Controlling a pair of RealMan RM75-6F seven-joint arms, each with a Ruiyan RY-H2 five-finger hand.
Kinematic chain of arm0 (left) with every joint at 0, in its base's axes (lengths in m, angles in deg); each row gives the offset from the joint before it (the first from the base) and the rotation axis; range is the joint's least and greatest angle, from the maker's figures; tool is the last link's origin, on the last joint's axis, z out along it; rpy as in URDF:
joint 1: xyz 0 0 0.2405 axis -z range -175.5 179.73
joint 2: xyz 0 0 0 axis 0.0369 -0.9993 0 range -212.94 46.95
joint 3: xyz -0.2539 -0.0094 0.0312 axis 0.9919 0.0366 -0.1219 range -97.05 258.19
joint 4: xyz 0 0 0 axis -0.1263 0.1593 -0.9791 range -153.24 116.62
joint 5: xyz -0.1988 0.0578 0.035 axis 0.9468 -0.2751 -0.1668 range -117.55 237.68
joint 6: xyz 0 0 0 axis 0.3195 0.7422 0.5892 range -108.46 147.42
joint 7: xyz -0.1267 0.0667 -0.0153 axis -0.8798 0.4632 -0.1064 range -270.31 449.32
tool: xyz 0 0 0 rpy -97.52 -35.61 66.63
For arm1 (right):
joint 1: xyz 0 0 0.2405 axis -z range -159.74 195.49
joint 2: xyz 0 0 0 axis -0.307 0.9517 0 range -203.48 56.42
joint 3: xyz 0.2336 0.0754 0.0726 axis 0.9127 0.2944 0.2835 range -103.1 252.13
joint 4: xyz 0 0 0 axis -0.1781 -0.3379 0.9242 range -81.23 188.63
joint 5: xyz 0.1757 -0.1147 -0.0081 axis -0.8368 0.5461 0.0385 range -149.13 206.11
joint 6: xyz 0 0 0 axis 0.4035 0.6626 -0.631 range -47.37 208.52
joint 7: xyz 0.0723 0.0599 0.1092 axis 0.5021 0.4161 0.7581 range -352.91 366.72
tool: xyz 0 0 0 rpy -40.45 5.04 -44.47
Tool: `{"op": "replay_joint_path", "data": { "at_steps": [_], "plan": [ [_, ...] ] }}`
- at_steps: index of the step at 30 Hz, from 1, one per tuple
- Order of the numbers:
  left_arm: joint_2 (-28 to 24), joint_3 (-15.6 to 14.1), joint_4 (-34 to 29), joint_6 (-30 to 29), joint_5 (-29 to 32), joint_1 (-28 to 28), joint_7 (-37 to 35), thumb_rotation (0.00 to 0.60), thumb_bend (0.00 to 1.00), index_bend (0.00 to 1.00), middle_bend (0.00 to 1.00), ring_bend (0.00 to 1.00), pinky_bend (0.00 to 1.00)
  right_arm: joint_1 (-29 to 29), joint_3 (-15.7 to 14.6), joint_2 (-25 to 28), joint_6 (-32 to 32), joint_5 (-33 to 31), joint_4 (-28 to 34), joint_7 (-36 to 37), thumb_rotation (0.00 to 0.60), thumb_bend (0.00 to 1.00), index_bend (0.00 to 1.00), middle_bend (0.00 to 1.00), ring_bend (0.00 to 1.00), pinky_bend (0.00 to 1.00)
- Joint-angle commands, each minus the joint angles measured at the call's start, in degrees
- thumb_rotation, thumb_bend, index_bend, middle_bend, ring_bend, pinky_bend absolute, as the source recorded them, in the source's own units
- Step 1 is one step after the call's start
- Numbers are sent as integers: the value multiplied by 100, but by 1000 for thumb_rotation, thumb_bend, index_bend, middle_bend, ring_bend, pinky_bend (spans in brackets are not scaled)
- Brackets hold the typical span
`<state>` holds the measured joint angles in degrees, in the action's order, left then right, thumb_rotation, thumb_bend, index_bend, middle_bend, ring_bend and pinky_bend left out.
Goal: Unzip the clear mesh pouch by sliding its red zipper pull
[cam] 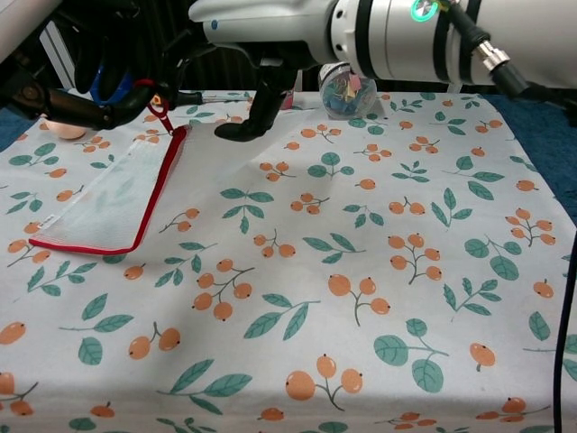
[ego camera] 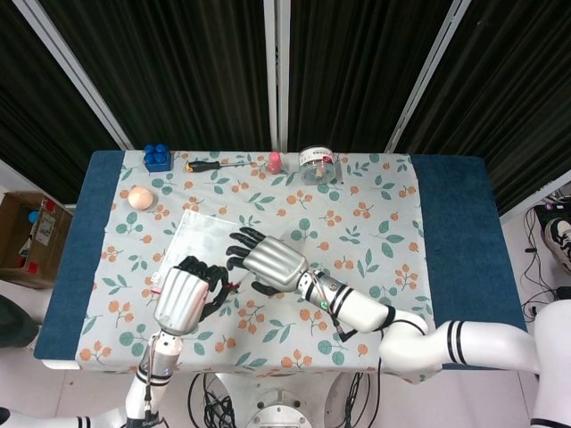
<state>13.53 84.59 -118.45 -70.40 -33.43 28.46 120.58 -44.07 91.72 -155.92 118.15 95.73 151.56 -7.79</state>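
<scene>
The left hand [cam: 86,99] pinches the red zipper pull [cam: 160,106]; the right hand [ego camera: 268,261], fingers spread and empty, hovers above the mesh pouch [cam: 108,200]; unpinned, the pouch may slide along.

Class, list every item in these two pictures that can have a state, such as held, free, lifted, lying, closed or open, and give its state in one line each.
Pouch: one corner lifted, rest lying on the table.
Zipper pull: pinched by the left hand.
Left hand: holds the zipper pull.
Right hand: empty, fingers spread over the pouch.
Jar: lying on its side, lid on.
Screwdriver: lying flat.
</scene>
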Motion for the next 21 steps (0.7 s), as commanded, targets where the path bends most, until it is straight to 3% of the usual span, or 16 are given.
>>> {"op": "replay_joint_path", "data": {
  "at_steps": [1,8,15,21],
  "plan": [
    [-15,15,2,19,-23,-32,-38,600,393,750,724,698,560,-105,-59,-130,16,-127,-94,-96,600,308,331,186,0,0],
    [-20,82,21,100,-62,-88,-144,600,392,750,719,693,560,-225,-102,-333,116,-261,-238,-14,600,327,433,225,0,2],
    [14,52,146,52,-74,-246,-340,600,393,750,714,689,560,-242,6,-605,530,-207,-490,141,600,472,813,382,99,58],
    [89,-73,448,150,35,-380,-679,600,393,750,711,685,560,-81,78,-554,876,92,-500,543,600,507,937,437,142,79]
  ]
}}
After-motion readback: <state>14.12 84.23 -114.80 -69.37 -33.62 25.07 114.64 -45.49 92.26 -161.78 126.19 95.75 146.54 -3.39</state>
